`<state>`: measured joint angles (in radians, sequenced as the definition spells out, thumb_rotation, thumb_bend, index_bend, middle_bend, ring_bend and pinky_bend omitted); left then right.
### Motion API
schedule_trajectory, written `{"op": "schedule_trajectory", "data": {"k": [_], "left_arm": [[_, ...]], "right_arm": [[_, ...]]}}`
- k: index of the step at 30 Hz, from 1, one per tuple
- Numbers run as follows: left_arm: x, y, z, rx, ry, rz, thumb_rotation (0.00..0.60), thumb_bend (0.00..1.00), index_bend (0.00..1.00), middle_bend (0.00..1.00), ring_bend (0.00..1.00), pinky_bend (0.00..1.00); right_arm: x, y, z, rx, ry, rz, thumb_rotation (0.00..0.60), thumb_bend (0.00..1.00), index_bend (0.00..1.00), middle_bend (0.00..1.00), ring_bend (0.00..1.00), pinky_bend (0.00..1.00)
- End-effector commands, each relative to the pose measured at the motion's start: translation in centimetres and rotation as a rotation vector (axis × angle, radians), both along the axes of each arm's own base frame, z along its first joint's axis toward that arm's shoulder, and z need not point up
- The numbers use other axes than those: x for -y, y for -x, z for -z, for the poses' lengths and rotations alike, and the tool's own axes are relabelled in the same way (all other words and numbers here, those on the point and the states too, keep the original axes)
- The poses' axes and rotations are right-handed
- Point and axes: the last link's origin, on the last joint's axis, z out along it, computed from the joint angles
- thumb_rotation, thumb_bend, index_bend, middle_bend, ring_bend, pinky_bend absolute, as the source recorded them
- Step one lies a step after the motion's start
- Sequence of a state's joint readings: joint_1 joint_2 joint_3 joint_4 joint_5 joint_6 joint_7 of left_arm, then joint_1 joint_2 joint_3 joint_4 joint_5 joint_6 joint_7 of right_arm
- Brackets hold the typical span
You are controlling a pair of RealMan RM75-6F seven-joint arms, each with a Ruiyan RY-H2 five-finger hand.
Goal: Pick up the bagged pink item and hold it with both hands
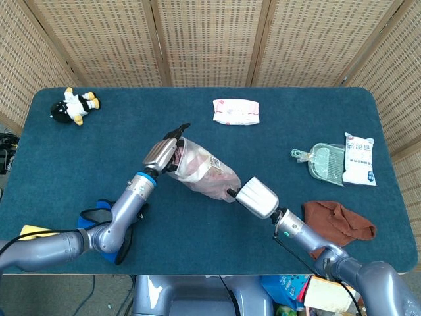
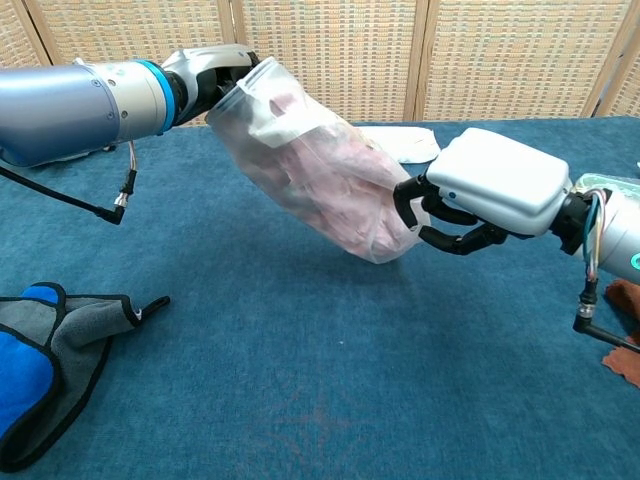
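The bagged pink item (image 1: 200,172) (image 2: 320,185) is a clear plastic bag with pink stuff inside, hanging tilted above the blue table (image 1: 296,118). My left hand (image 1: 162,151) (image 2: 210,75) grips its upper, open end. My right hand (image 1: 256,197) (image 2: 490,190) is at the lower right end of the bag. Its dark fingers (image 2: 440,240) curl over that end and its thumb is underneath, so the bag's bottom corner sits inside the grasp.
A penguin plush (image 1: 74,105) lies at the far left corner and a pink-white packet (image 1: 235,110) at the back middle. A green dustpan (image 1: 325,161), a white pouch (image 1: 358,159) and a brown cloth (image 1: 337,220) lie right. A blue-grey cloth (image 1: 99,217) (image 2: 40,360) is front left.
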<state>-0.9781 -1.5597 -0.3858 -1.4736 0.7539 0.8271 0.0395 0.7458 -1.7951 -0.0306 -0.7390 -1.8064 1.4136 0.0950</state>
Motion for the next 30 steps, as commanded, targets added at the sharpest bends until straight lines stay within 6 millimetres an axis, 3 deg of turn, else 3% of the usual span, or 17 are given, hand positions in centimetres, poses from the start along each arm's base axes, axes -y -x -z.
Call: {"op": "schedule_trajectory", "data": {"k": [1,19,30], "left_arm": [[0.0,0.0,-0.1,0.003,-0.001,-0.002,0.600,0.54,0.73,0.00,0.00,0.00],[-0.3,0.7,-0.8,0.028,-0.012,-0.015,0.600,0.54,0.73,0.00,0.00,0.00],[-1.8,3.5,-4.3,0.102,-0.055,-0.097,0.600,0.54,0.73,0.00,0.00,0.00]], "right_arm": [[0.0,-0.1,0.0,0.001,-0.002,-0.002,0.600,0.70,0.65,0.91,0.96,1.00],[-0.2,0.0,-0.4,0.000,0.008,-0.022,0.600,0.77,0.75,0.93,0.97,1.00],[0.8,2.9,-3.1,-0.121,0.086,-0.046,0.600,0.80,0.76,0.93,0.97,1.00]]}}
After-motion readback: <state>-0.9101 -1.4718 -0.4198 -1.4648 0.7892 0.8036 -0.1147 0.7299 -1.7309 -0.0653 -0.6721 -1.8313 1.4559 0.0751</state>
